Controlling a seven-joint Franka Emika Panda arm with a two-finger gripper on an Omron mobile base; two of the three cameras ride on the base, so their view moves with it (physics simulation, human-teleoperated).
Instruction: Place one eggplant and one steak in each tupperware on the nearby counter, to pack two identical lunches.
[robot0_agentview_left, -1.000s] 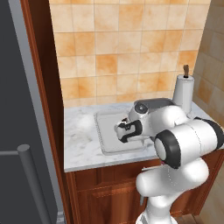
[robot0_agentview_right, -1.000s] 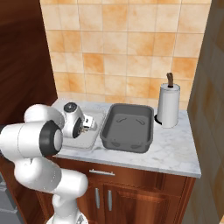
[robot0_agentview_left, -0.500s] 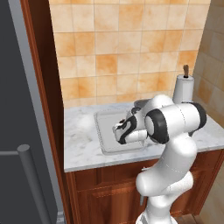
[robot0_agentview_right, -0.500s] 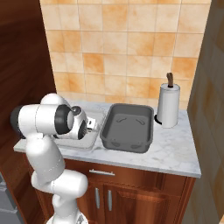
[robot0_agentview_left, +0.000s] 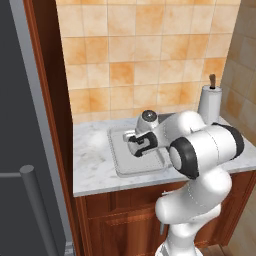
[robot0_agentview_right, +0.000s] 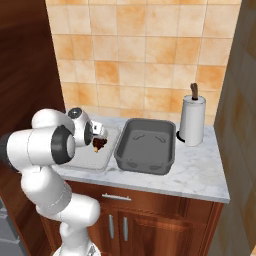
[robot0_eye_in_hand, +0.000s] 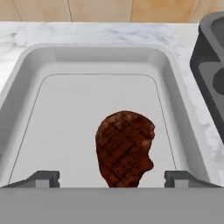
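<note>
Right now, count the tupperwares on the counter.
2. The pale grey-white tupperware sits left under the end effector, holding a steak; the dark grey tupperware is beside it, right.

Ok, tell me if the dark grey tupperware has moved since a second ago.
No. The dark grey tupperware sits beside the paper towel roll as before.

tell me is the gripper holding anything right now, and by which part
Nothing seems held: the gripper is open, fingertips wide apart either side of the steak in the pale tupperware.
</note>
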